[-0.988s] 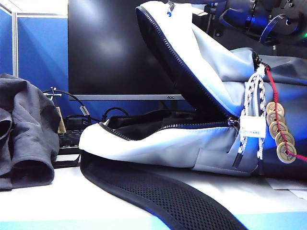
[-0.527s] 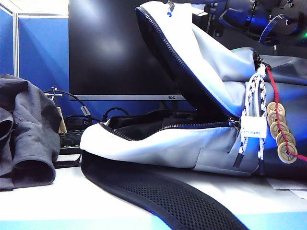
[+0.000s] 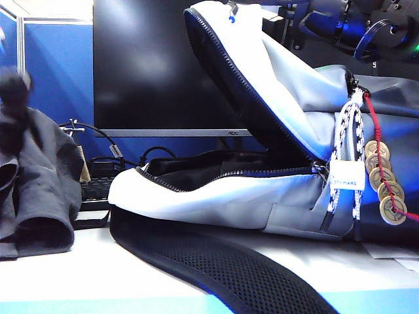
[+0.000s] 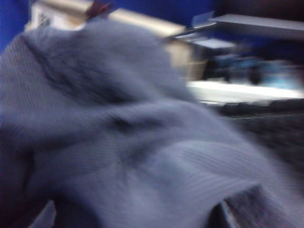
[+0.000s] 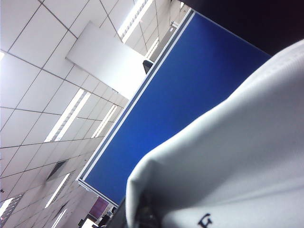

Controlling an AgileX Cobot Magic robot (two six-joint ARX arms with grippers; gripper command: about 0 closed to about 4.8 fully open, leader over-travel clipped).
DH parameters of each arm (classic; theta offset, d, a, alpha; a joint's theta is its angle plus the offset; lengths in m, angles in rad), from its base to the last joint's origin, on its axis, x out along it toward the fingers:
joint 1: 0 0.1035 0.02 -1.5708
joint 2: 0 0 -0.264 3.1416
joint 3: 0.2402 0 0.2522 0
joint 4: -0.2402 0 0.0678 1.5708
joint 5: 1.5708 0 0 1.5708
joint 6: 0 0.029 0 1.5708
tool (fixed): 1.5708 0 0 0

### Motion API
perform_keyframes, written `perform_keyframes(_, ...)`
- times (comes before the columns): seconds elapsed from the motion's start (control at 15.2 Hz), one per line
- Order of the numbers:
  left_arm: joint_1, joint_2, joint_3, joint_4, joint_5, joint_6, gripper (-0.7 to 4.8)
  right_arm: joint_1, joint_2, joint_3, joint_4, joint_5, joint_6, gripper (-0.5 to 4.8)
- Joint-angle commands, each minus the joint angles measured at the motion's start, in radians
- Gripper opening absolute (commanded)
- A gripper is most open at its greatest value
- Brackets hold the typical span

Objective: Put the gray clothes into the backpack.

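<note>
The gray clothes [image 3: 39, 190] lie bunched at the table's left, ribbed and dark; they fill the blurred left wrist view [image 4: 128, 142]. My left gripper [image 3: 14, 85] shows as a dark blur just above them. In its own view the left gripper [image 4: 137, 213] has its jaws wide apart over the fabric, open. The pale backpack [image 3: 216, 196] lies open in the middle, its flap [image 3: 249, 59] lifted high. My right gripper [image 5: 142, 213] is shut on the flap's white fabric [image 5: 237, 156]; its arm [image 3: 327, 23] sits at the top right.
A black monitor [image 3: 150, 65] stands behind the backpack, with a keyboard [image 3: 98, 190] and cables beneath it. The black mesh strap [image 3: 216, 268] trails across the front of the table. Brass coins on a red cord [image 3: 386, 190] hang at the right. A blue partition [image 3: 55, 72] is behind.
My left gripper has moved sideways into the exterior view above the clothes, blurred by motion. The backpack, its raised flap and the right arm have stayed put.
</note>
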Motion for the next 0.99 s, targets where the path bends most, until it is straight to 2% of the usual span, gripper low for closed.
perform_keyframes(0.07, 0.001, 0.174, 0.089, 0.001, 0.038, 0.0, 4.79, 0.004, -0.014, 0.011, 0.068, 0.0, 0.002, -0.05)
perform_keyframes(0.13, -0.002, 0.214, 0.1, -0.029, 0.078, 0.0, 4.74, 0.004, -0.014, 0.011, 0.068, -0.008, 0.003, -0.05)
perform_keyframes(0.2, -0.003, 0.225, 0.103, -0.076, 0.143, -0.012, 0.59, 0.003, -0.014, 0.011, 0.068, -0.008, 0.003, -0.05)
perform_keyframes(0.26, -0.003, 0.223, 0.103, -0.085, 0.208, -0.024, 0.08, 0.003, -0.014, 0.011, 0.068, -0.007, 0.003, -0.05)
perform_keyframes(0.4, -0.003, 0.19, 0.103, -0.104, 0.352, -0.034, -0.06, 0.003, -0.014, 0.011, 0.068, 0.001, 0.003, -0.05)
perform_keyframes(0.46, -0.004, 0.114, 0.103, -0.127, 0.516, -0.069, -0.05, 0.0, -0.014, 0.011, 0.068, 0.005, 0.003, -0.05)
perform_keyframes(0.59, -0.029, 0.017, 0.103, -0.134, 0.635, -0.102, -0.05, -0.002, -0.014, 0.011, 0.068, 0.013, 0.003, -0.05)
perform_keyframes(0.66, -0.059, -0.071, 0.103, -0.133, 0.743, -0.137, -0.05, -0.002, -0.014, 0.012, 0.068, 0.039, 0.003, -0.05)
perform_keyframes(0.72, -0.1, -0.117, 0.103, -0.133, 0.801, -0.179, -0.05, -0.002, -0.014, 0.012, 0.068, 0.05, 0.003, -0.05)
perform_keyframes(0.86, -0.165, -0.138, 0.103, -0.086, 0.836, -0.212, -0.06, -0.002, -0.014, 0.012, 0.068, 0.047, 0.003, -0.05)
perform_keyframes(0.92, -0.221, -0.137, 0.104, -0.008, 0.838, -0.264, -0.06, -0.002, -0.015, 0.012, 0.069, 0.047, 0.009, -0.05)
perform_keyframes(0.99, -0.245, -0.135, 0.104, -0.01, 0.777, -0.263, -0.06, -0.002, -0.015, 0.012, 0.069, 0.05, 0.022, -0.05)
